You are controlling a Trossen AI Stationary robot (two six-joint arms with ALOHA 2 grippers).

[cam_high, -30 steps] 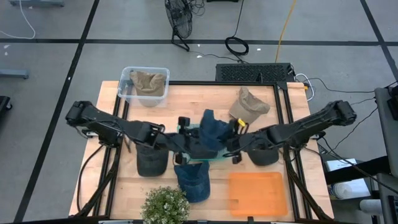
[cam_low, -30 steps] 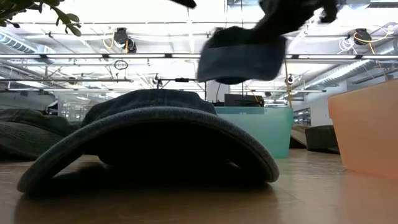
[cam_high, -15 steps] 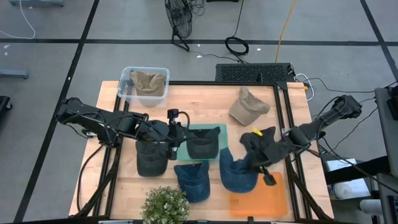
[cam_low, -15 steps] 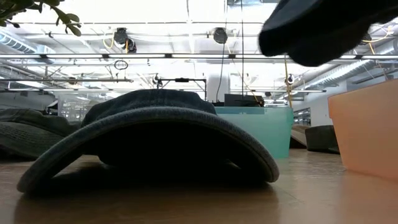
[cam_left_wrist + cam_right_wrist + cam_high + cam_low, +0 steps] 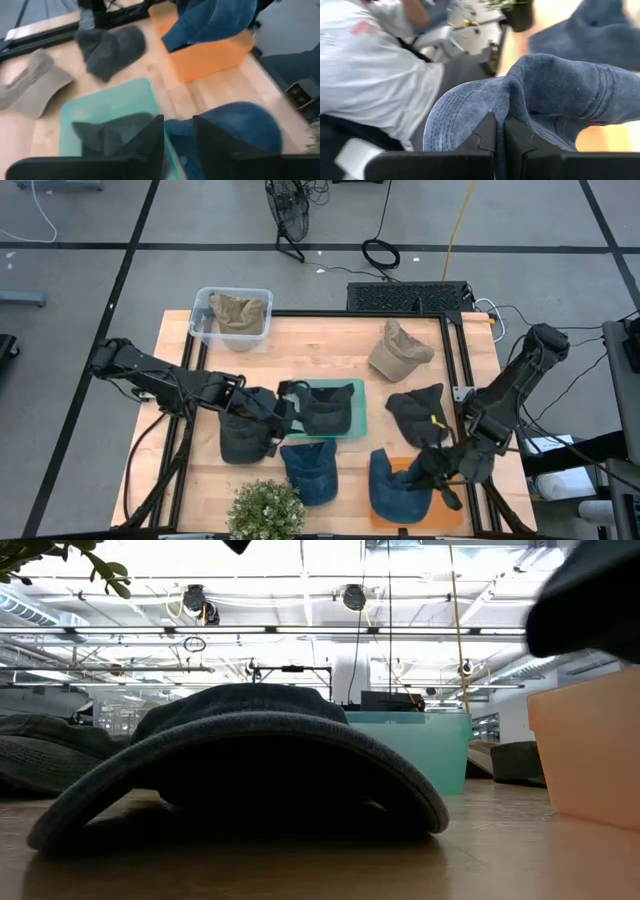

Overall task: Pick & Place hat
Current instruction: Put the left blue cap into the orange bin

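One blue hat (image 5: 398,485) hangs from the right gripper's (image 5: 440,470) clenched fingers over the orange tray (image 5: 452,513); released off-centre, it could slide onto the worktop (image 5: 330,340); left gripper's (image 5: 283,412) fingers stand slightly parted, empty

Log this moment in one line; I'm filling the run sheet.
right gripper: shut on blue denim hat, over orange plastic tray | left gripper: open, empty, by teal tray

The blue denim hat (image 5: 398,486) hangs crumpled over the orange tray (image 5: 447,505) near the counter's front right corner — its fabric pinched in the shut right end effector (image 5: 500,131), brim curling downward. In the left wrist view it hovers above the tray's rim — blue, folded, off the counter, not yet set down inside.
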